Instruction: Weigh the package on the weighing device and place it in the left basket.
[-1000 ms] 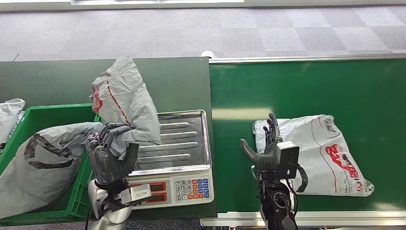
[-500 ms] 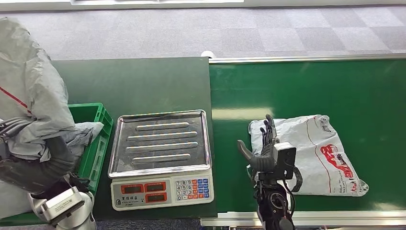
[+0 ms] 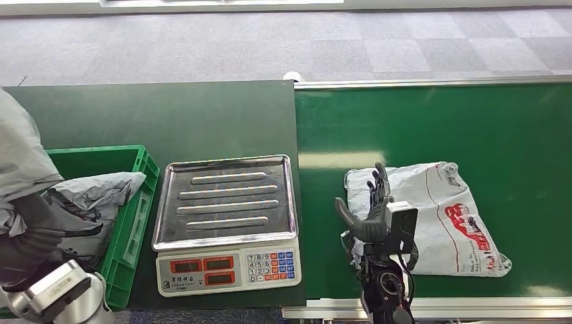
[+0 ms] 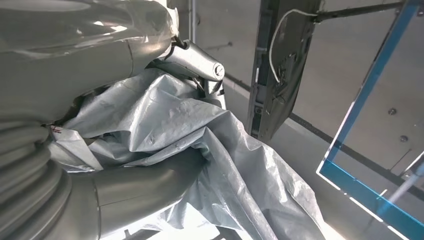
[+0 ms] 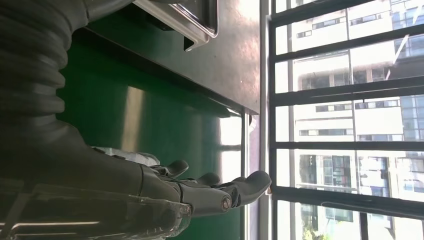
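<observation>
Left robot hand wrapped around grey package, held up at far left of scale, above green basket. Another grey bag lying inside that basket. Scale tray bare, sitting on dark green surface. Right robot hand right of scale, fingers spread and gripping nothing, poised over white package with red print on conveyor belt.
</observation>
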You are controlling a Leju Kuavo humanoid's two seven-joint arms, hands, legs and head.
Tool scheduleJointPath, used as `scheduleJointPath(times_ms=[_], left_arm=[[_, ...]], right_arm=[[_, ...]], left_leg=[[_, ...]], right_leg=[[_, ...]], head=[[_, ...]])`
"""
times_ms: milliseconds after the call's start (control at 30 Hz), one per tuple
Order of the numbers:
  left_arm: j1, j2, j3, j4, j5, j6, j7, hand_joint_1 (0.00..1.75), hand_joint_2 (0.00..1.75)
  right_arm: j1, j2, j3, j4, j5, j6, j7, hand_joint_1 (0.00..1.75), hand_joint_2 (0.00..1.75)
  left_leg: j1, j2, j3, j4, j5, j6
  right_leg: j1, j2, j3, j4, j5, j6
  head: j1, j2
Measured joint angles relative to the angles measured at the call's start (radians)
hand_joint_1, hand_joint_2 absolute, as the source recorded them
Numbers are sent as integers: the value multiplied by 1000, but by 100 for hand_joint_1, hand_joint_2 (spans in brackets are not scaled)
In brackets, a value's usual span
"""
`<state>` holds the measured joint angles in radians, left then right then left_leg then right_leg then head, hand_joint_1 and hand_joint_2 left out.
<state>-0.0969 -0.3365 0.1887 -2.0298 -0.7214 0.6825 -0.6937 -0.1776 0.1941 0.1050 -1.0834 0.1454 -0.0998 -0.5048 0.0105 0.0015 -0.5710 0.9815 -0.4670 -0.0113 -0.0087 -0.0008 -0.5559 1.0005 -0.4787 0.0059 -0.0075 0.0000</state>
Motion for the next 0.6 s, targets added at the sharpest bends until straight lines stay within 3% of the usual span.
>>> scheduleJointPath(times_ms=[500, 600], left_arm=[[-8, -6, 130, 102, -30, 0, 0, 175, 175], [-9, -7, 141, 116, -35, 0, 0, 175, 44]], right_arm=[[17, -5, 0, -1, 8, -10, 6, 0, 175], [17, -5, 0, -1, 9, -10, 6, 0, 175]], left_leg=[[0, 0, 0, 0, 0, 0], [0, 0, 0, 0, 0, 0]], right_leg=[[0, 0, 0, 0, 0, 0], [0, 0, 0, 0, 0, 0]], head=[[0, 0], [0, 0]])
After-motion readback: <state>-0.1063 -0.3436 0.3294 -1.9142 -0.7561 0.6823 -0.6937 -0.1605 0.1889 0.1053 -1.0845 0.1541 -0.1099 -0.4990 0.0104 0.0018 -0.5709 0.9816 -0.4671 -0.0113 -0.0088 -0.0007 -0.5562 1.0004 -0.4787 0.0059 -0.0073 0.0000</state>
